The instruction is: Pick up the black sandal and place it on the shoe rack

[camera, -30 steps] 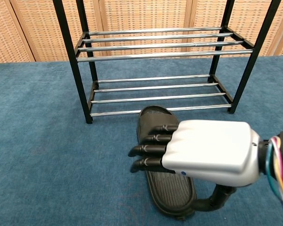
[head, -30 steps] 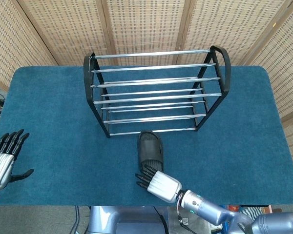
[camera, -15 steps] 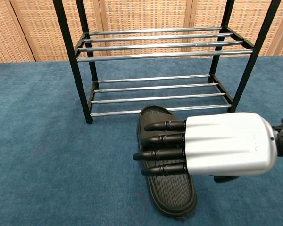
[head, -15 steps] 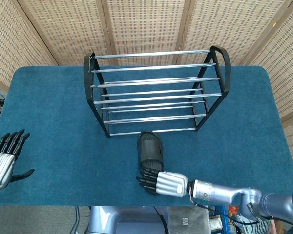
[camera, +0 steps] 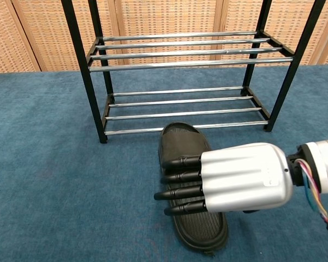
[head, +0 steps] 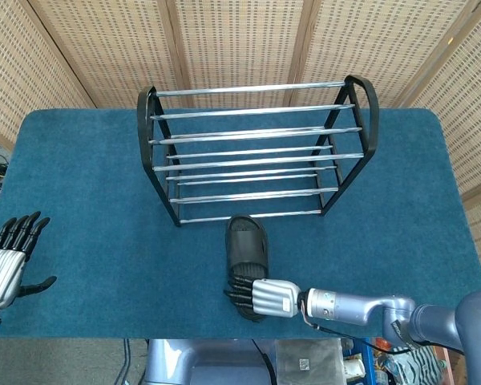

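The black sandal [head: 247, 244] [camera: 181, 143] lies flat on the blue carpet just in front of the shoe rack [head: 256, 152] [camera: 180, 65], toe toward the rack. My right hand [head: 261, 296] [camera: 229, 179] hovers over the sandal's heel end, back up, fingers stretched out to the left and held together; nothing shows in it. Whether it touches the sole is unclear. My left hand [head: 6, 261] hovers at the table's near left edge, far from the sandal, fingers spread and holding nothing.
The rack has black end frames and chrome bars in three tiers, all bare. The blue-carpeted table [head: 80, 200] runs wide on either side of the rack. Wicker screens [head: 240, 40] stand behind it.
My right hand has turned from slanting over the heel to flat and level, and has sunk a little lower over the sandal. The sandal and left hand stay put.
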You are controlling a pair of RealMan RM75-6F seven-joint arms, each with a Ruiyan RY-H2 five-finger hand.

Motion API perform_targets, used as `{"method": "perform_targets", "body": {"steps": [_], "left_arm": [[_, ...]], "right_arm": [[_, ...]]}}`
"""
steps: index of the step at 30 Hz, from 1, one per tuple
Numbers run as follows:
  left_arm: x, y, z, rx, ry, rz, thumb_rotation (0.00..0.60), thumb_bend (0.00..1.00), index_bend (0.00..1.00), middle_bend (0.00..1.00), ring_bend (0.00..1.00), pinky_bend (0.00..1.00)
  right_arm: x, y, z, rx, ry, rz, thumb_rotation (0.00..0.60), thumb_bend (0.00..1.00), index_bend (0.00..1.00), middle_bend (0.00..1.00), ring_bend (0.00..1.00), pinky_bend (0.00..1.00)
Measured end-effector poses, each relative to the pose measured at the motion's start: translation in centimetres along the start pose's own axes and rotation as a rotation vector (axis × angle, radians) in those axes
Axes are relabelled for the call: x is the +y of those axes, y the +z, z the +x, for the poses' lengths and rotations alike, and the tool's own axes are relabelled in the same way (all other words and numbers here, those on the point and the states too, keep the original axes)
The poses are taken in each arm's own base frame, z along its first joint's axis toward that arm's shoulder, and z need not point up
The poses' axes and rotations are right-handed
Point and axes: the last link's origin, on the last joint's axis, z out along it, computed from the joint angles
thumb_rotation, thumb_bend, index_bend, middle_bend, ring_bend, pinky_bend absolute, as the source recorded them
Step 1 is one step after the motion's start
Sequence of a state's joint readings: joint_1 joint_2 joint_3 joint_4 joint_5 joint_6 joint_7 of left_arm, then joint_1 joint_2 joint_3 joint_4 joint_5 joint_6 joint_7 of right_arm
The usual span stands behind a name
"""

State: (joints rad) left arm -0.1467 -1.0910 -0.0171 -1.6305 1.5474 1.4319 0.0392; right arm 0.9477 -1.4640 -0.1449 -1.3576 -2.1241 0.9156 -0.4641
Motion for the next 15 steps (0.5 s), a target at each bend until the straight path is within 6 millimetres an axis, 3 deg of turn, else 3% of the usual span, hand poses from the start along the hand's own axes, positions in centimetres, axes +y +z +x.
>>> {"method": "perform_targets", "body": {"steps": [15], "left_arm": [[-0.2,0.2,-0.1,-0.009,-0.003,0.009,0.6,0.13,0.0,0.0,0.0,0.0]], "right_arm": [[-0.3,2.0,0.1,-0.109,-0.017,0.094,0.6,0.0,0.0,0.0,0.0,0.0]]}}
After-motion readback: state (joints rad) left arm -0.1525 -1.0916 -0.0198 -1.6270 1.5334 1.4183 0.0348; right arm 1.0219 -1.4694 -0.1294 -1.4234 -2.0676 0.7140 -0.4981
